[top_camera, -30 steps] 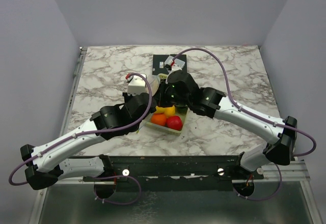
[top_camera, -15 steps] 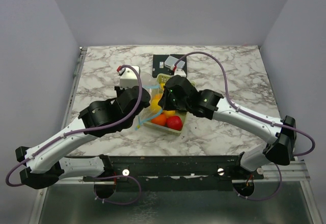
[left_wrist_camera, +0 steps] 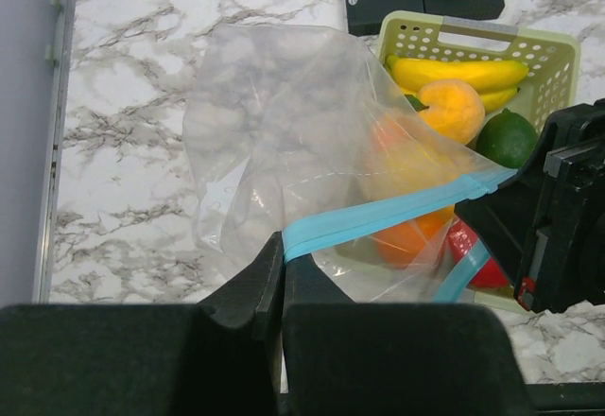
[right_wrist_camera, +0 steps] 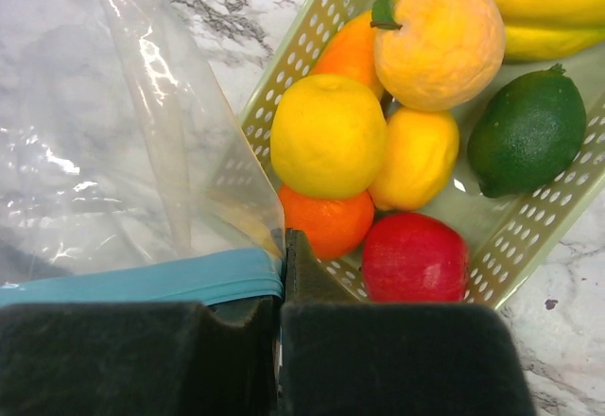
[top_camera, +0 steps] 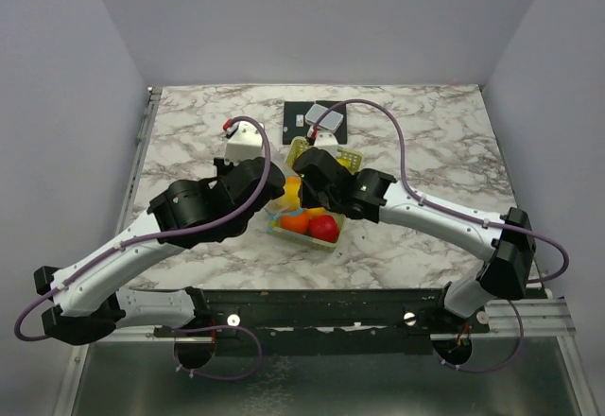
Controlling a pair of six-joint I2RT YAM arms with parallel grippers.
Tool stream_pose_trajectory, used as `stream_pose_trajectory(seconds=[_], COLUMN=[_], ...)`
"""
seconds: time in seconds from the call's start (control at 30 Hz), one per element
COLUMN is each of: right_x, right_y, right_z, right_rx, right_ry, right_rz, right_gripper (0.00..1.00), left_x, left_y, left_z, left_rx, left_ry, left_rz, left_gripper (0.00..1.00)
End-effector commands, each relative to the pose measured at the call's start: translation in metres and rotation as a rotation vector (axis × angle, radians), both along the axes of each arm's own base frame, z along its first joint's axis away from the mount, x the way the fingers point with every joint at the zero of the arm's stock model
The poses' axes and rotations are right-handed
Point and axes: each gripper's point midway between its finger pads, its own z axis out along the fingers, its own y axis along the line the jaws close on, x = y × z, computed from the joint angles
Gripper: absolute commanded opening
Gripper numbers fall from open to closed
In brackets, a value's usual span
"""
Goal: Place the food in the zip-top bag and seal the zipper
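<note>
The clear zip-top bag [left_wrist_camera: 274, 142] hangs in the air beside and partly over the basket's left side. My left gripper [left_wrist_camera: 282, 246] is shut on one end of the blue zipper [left_wrist_camera: 397, 210]. Pinching the zipper [right_wrist_camera: 142, 279] at another spot, my right gripper [right_wrist_camera: 284, 246] is shut too. The food lies in the pale green basket [right_wrist_camera: 534, 232]: a banana [right_wrist_camera: 529, 0], lemons [right_wrist_camera: 328, 135], an orange [right_wrist_camera: 326, 222], a red apple [right_wrist_camera: 414, 257] and a dark green fruit [right_wrist_camera: 527, 132]. In the top view the right wrist is over the basket [top_camera: 350, 159] and the left one beside it, hiding the bag.
A black pad with a small grey-white box [top_camera: 317, 118] lies just behind the basket. A metal rail [left_wrist_camera: 52, 151] runs along the table's left edge. The marble table [top_camera: 425, 142] stretches away on both sides.
Both wrists have changed height with the bag's mouth held between them. The left arm has lifted and moved slightly left. The basket and fruit have stayed put.
</note>
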Motion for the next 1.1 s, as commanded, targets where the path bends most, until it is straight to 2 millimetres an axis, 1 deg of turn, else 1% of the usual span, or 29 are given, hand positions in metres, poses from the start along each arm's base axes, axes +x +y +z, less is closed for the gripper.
stream_pose_trajectory(seconds=[0.0, 0.1, 0.27, 0.3, 0.43, 0.57, 0.67, 0.87, 0.93, 1.07], right_x=[0.015, 0.019, 0.019, 0.019, 0.017, 0.015, 0.013, 0.010, 0.008, -0.002], right_y=[-0.028, -0.022, -0.004, -0.002, 0.000, -0.001, -0.002, -0.009, -0.011, -0.018], right_z=[-0.020, -0.018, -0.003, 0.001, 0.012, 0.026, 0.038, 0.060, 0.067, 0.083], right_rx=[-0.189, -0.186, -0.106, -0.094, -0.064, -0.029, 0.001, 0.048, 0.068, 0.124], right_ry=[-0.032, -0.039, -0.047, -0.046, -0.053, -0.068, -0.083, -0.107, -0.108, -0.112], right_rz=[-0.074, -0.065, -0.019, -0.014, -0.001, 0.002, 0.008, 0.011, 0.012, 0.020], right_gripper=[0.01, 0.01, 0.01, 0.03, 0.13, 0.29, 0.37, 0.46, 0.48, 0.53], left_x=[-0.001, 0.000, 0.003, 0.004, 0.009, 0.013, 0.015, 0.020, 0.022, 0.026], left_y=[0.024, 0.023, 0.014, 0.012, 0.007, 0.005, 0.004, 0.004, 0.005, 0.007], left_z=[0.013, 0.012, 0.007, 0.005, 0.001, -0.002, -0.004, -0.006, -0.009, -0.017], left_rx=[0.070, 0.082, 0.083, 0.084, 0.117, 0.160, 0.177, 0.193, 0.203, 0.216], left_ry=[-0.028, -0.024, -0.019, -0.018, -0.015, -0.015, -0.015, -0.013, -0.009, 0.004], left_rz=[0.067, 0.070, 0.058, 0.054, 0.054, 0.066, 0.074, 0.087, 0.093, 0.097], left_gripper=[0.00, 0.00, 0.00, 0.00, 0.00, 0.00, 0.00, 0.00, 0.00, 0.00])
